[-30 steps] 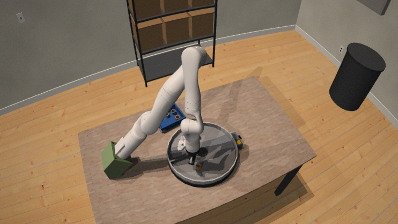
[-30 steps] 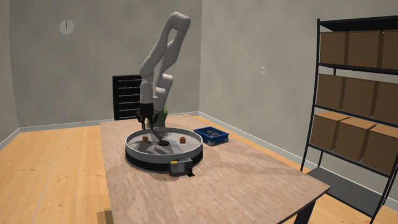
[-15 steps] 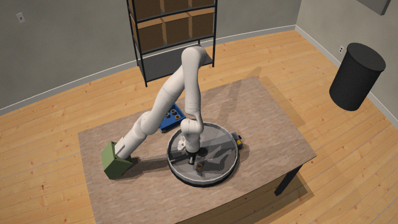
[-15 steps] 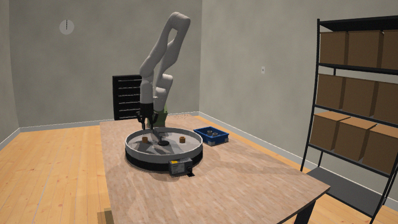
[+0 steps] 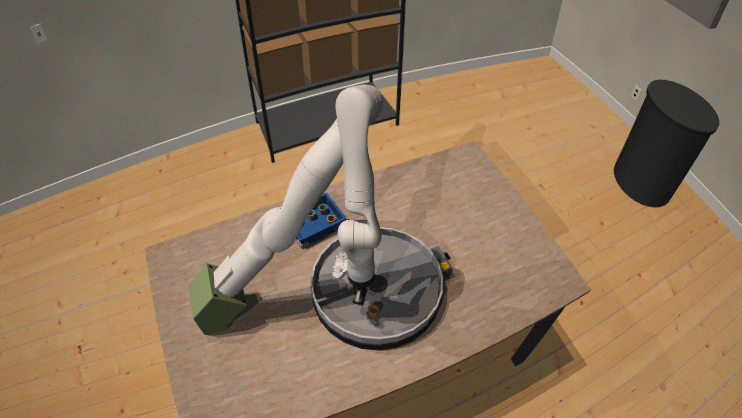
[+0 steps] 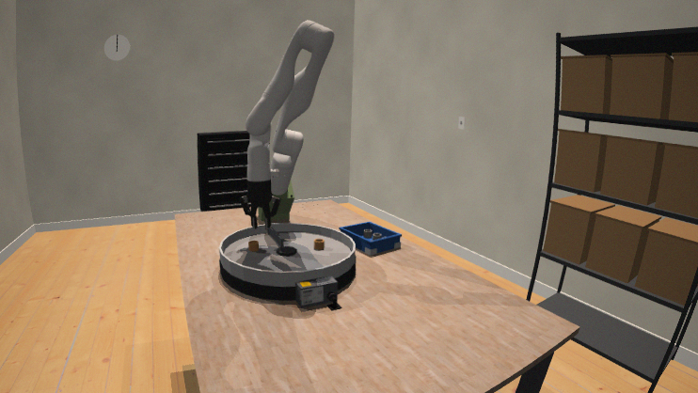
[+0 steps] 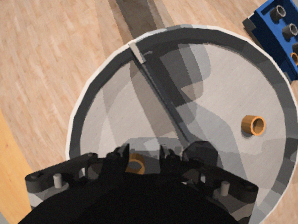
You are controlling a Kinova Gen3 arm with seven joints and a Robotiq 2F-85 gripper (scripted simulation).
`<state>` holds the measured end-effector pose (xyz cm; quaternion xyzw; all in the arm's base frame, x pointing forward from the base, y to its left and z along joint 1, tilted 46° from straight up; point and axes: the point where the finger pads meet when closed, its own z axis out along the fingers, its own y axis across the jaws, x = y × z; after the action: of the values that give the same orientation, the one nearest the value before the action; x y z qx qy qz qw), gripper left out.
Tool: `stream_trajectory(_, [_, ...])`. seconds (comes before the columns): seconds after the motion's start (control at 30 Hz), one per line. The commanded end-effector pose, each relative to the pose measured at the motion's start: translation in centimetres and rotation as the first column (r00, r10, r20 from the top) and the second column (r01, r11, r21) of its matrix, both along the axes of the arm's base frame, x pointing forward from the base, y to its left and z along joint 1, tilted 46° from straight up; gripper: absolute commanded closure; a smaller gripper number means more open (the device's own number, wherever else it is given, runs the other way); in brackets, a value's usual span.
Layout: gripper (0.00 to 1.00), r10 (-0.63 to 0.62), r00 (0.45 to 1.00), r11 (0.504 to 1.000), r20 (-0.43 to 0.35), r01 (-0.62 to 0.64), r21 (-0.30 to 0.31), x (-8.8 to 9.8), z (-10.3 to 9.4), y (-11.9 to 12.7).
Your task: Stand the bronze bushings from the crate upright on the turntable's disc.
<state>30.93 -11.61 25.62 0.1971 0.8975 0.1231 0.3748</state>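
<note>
- Ext. view, clock abt. hub: round black hub [image 5: 378,282] [image 6: 286,250] [image 7: 201,154] passed; 10 o'clock, short bronze sleeve [image 5: 373,314] [image 6: 253,245] [image 7: 136,165] stood upright on grey disc [image 5: 399,311] [image 6: 302,260] [image 7: 225,80].
- 2 o'clock: 2nd bronze bushing [image 6: 319,244] [image 7: 254,125] stood upright.
- Black two-finger gripper [image 5: 358,295] [image 6: 261,227] [image 7: 144,152] held above disc, fingers part-open, nothing gripped.
- 2 o'clock, outside rim: 1 bronze [image 5: 331,219], 2 steel bushings [image 5: 323,208] [image 6: 367,233] [image 7: 277,12] seen in blue rectangular crate [image 5: 309,237] [image 6: 373,244] [image 7: 274,37].

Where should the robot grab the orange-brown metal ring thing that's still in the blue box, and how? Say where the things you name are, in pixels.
The bronze bushing [image 5: 331,218] [image 7: 294,58] in the blue crate [image 5: 317,232] [image 6: 378,243] [image 7: 280,34] is probably best pinched around its outer wall, coming straight down from above. It looks upright, its round opening facing up, and the crate's sides would block a low approach.
</note>
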Motion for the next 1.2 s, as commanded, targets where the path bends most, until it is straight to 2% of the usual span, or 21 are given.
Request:
stream_trajectory(0.0, [0.61, 0.004, 1.000, 1.000, 0.017, -0.004, 0.002, 0.3, 0.8, 0.4])
stream_trajectory(0.33, [0.61, 0.014, 0.998, 0.999, 0.068, -0.017, 0.037, 1.6, 3.5, 2.6])
stream_trajectory(0.57, [0.61, 0.030, 0.992, 0.996, 0.124, -0.039, 0.075, 2.7, 7.1, 6.0])
stream_trajectory(0.77, [0.61, 0.049, 0.985, 0.993, 0.167, -0.067, 0.102, 3.2, 10.4, 10.1])
stream_trajectory(0.83, [0.61, 0.049, 0.985, 0.993, 0.167, -0.067, 0.102, 3.2, 10.4, 10.1])
stream_trajectory(1.0, [0.61, 0.068, 0.979, 0.989, 0.190, -0.091, 0.117, 3.1, 12.8, 14.3])
stream_trajectory(1.17, [0.61, 0.085, 0.977, 0.986, 0.197, -0.111, 0.121, 2.7, 14.3, 19.0])
